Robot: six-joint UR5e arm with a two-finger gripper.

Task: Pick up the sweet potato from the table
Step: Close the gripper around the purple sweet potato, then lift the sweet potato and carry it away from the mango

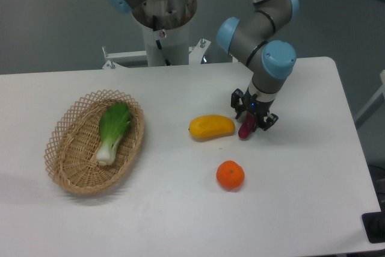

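Observation:
The sweet potato (245, 129), a small dark magenta piece, lies on the white table (301, 185) just right of the yellow fruit. Only its lower end shows, because my gripper (251, 122) has come down over its upper part. The two fingers stand on either side of the sweet potato and are drawn in against it. It still rests on the tabletop.
A plump yellow fruit (212, 126) lies almost touching the sweet potato's left side. An orange (230, 174) sits in front of them. At the left an oval wicker basket (60, 130) holds a green leafy vegetable (113, 130). The robot's base (162, 22) stands at the back edge.

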